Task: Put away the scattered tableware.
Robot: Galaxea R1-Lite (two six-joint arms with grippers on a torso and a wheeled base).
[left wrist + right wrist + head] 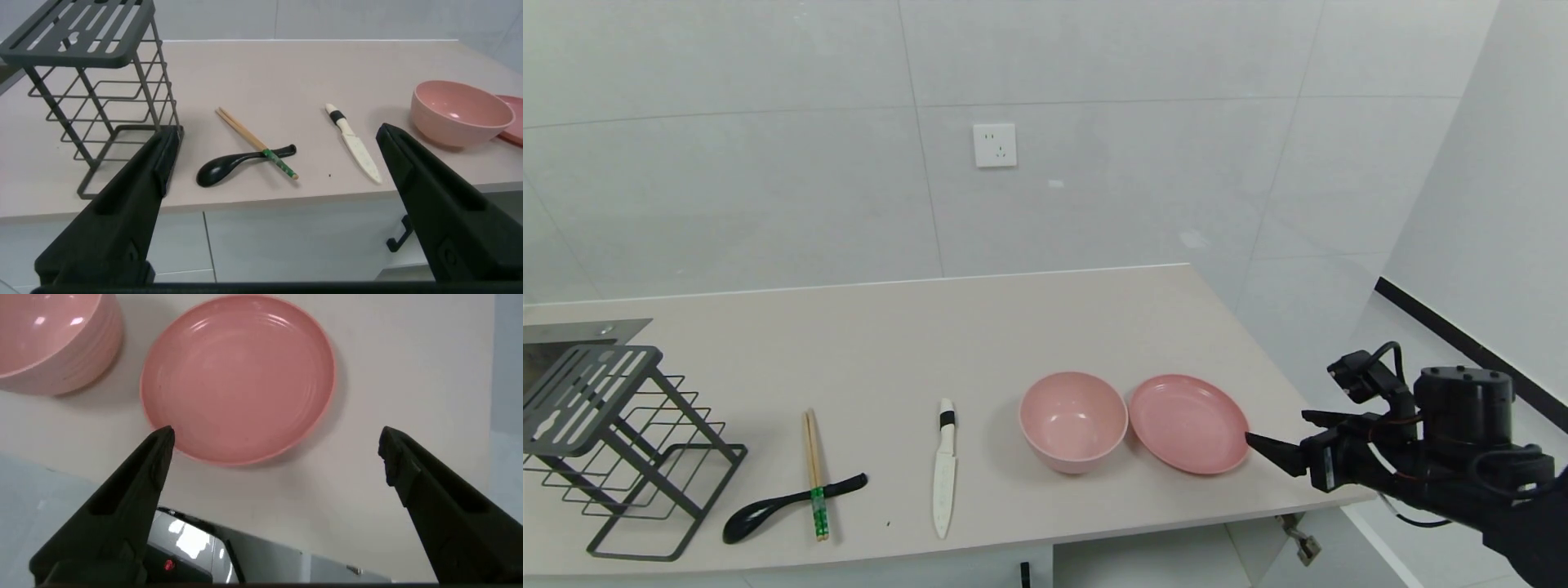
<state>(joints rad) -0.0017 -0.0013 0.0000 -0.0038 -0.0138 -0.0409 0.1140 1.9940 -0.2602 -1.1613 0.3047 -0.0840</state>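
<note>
- Left gripper [278,131]: fingers spread wide, nothing held; sits off the counter's front edge, facing the spoon and chopsticks.
- Right gripper [1278,429]: fingers wide apart, nothing held; at the counter's front right corner, one fingertip just beside the plate's right rim.
- Spoon [784,502]: black, lying flat near the front edge, bowl end towards the rack.
- Chopsticks [815,474]: wooden pair with green ends, lying together across the spoon's handle.
- Knife [944,469]: white with a black band, flat, tip towards the front edge, between chopsticks and bowl.
- Rack [613,441]: dark grey wire frame with a slotted top, upright at the counter's left end.
- Bowl [1072,420]: pink, upright, nothing in it, right of the knife.
- Plate [1188,420]: pink, flat, just beside the bowl on its right; contact cannot be told.
- Counter [931,343]: pale beige, bearing all tableware.
- Wall socket [995,145]: white, on the tiled wall behind.
</note>
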